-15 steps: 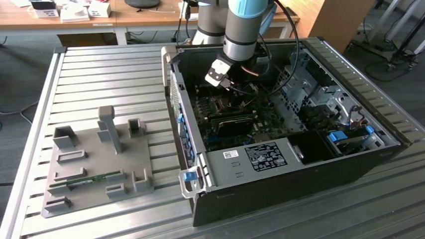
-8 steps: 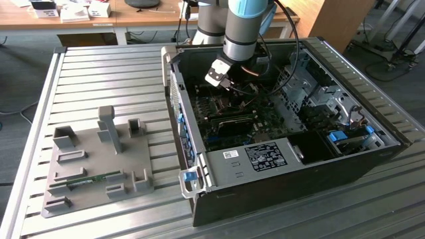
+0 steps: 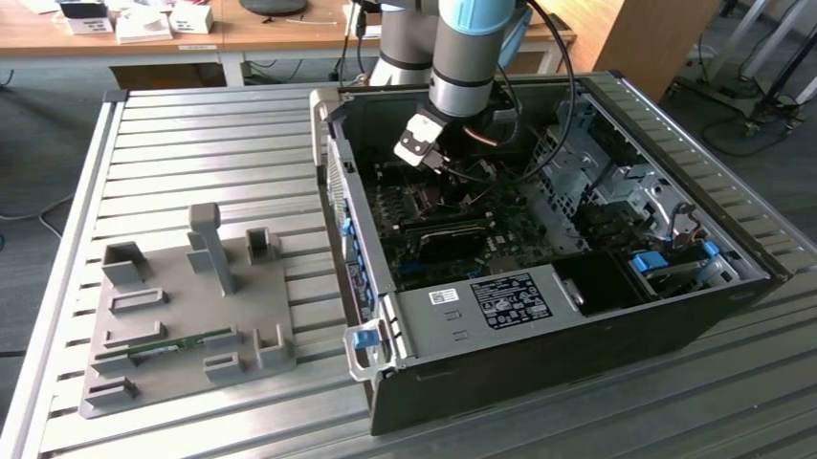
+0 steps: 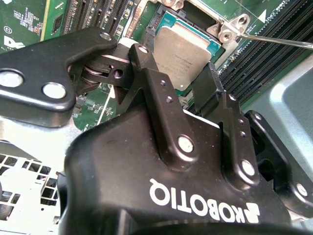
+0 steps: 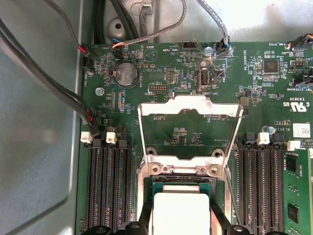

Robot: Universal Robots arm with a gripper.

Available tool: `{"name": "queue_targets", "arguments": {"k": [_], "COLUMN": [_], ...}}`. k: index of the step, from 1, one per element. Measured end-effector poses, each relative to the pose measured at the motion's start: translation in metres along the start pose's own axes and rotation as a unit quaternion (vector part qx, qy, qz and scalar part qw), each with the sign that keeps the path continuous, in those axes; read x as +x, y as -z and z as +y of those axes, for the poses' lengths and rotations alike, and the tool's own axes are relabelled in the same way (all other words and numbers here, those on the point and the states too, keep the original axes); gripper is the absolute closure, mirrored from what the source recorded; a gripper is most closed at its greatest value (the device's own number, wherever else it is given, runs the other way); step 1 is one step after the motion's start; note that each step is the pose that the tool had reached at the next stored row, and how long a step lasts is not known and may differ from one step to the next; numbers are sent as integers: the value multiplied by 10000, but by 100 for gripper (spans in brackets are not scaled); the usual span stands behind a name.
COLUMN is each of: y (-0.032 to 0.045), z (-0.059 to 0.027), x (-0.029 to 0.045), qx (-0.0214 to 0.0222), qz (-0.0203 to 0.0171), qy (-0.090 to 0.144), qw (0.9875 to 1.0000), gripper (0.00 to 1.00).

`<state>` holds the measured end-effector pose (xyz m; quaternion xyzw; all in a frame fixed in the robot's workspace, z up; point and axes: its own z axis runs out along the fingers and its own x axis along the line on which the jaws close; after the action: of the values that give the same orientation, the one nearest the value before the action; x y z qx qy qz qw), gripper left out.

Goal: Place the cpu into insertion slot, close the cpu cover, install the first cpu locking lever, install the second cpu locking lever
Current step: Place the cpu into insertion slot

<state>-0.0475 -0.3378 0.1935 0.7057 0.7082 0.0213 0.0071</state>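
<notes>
The cpu point(image 5: 181, 210) is a pale silvery square sitting at the socket on the green board point(image 5: 161, 73). My gripper point(image 5: 181, 223) straddles it, one black finger against each side edge. In the second wrist view the same fingers point(image 4: 146, 68) flank the cpu point(image 4: 182, 49), whose teal rim shows around it. The cpu cover point(image 5: 190, 103), a thin silvery frame, is swung open and lies back over the board beyond its hinge. A thin metal lever rod point(image 4: 274, 40) runs beside the socket. In the exterior view the gripper point(image 3: 450, 186) reaches down into the open computer case.
Black memory slots point(image 5: 105, 186) line both sides of the socket, and cables point(image 5: 88, 112) run along the case wall. The case point(image 3: 537, 316) lies on a slatted metal table point(image 3: 191, 143), beside a grey fixture tray point(image 3: 179, 316) holding a memory stick.
</notes>
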Motion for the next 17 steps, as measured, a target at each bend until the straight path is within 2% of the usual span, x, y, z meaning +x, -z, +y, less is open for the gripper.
{"name": "queue_targets", "arguments": {"k": [17], "y": [-3], "z": [5], "x": [0], "qx": [-1], "qz": [1], "qy": [-20], "qw": [10000], "gripper": [46]}}
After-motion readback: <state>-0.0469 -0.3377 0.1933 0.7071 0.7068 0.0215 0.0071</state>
